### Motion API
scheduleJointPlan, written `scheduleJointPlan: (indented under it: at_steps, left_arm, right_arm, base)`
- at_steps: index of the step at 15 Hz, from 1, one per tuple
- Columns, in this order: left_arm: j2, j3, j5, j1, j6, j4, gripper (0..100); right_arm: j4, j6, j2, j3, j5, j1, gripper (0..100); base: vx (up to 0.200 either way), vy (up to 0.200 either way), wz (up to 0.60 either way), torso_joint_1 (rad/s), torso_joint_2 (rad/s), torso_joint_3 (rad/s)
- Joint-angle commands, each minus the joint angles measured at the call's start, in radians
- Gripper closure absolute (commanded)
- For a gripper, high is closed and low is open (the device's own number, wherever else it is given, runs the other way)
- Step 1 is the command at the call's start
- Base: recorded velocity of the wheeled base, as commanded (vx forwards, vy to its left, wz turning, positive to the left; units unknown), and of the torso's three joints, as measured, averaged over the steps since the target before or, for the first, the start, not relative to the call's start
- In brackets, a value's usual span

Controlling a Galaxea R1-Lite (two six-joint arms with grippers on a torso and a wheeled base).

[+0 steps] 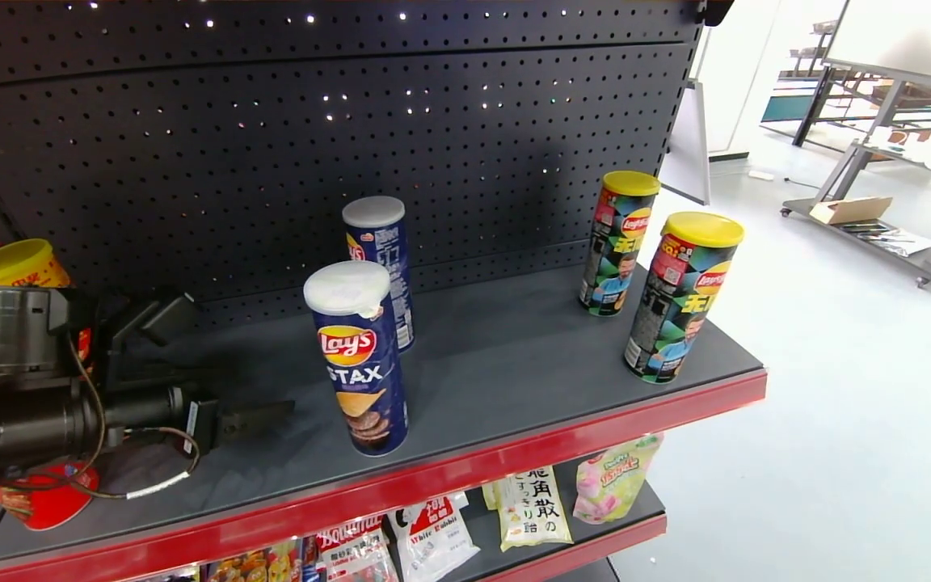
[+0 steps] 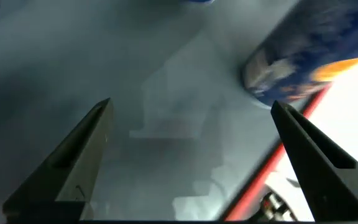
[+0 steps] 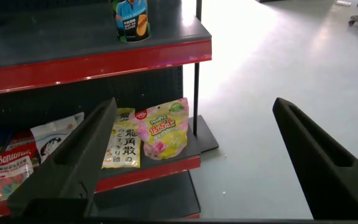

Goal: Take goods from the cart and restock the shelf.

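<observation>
Two blue chip cans stand on the grey top shelf (image 1: 514, 364), one near the red front edge (image 1: 358, 356) and one behind it (image 1: 379, 267) by the pegboard. My left gripper (image 1: 211, 368) hovers low over the shelf just left of the front blue can, open and holding nothing. In the left wrist view its fingers (image 2: 192, 104) are spread wide and the blue can (image 2: 303, 62) lies just beyond one fingertip. My right gripper (image 3: 196, 102) is open and empty, out in front of the shelf's lower levels.
Two yellow-lidded cans (image 1: 619, 242) (image 1: 682, 297) stand at the shelf's right end. A yellow-lidded can (image 1: 17, 263) and a red can (image 1: 49, 501) sit by my left arm. Snack bags (image 3: 160, 127) fill the lower shelf. Open floor (image 1: 837, 388) lies to the right.
</observation>
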Motion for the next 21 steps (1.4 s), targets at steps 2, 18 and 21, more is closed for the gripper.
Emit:
scheduleJointPlan:
  at_steps: [2, 18, 21]
  left_arm:
    - [0.116, -0.055, 0.002, -0.02, 0.029, 0.0, 0]
    - [0.346, -0.223, 0.039, -0.107, 0.043, -0.043, 0]
    - [0.365, -0.246, 0.04, -0.107, 0.043, -0.052, 0]
  right_arm:
    - [0.0, 0.0, 0.0, 0.0, 0.0, 0.0, 0]
    - [0.0, 0.0, 0.0, 0.0, 0.0, 0.0, 0]
    - [0.0, 0.0, 0.0, 0.0, 0.0, 0.0, 0]
  base:
    - [0.0, 0.0, 0.0, 0.0, 0.0, 0.0]
    - [0.0, 0.0, 0.0, 0.0, 0.0, 0.0]
    - [0.0, 0.0, 0.0, 0.0, 0.0, 0.0]
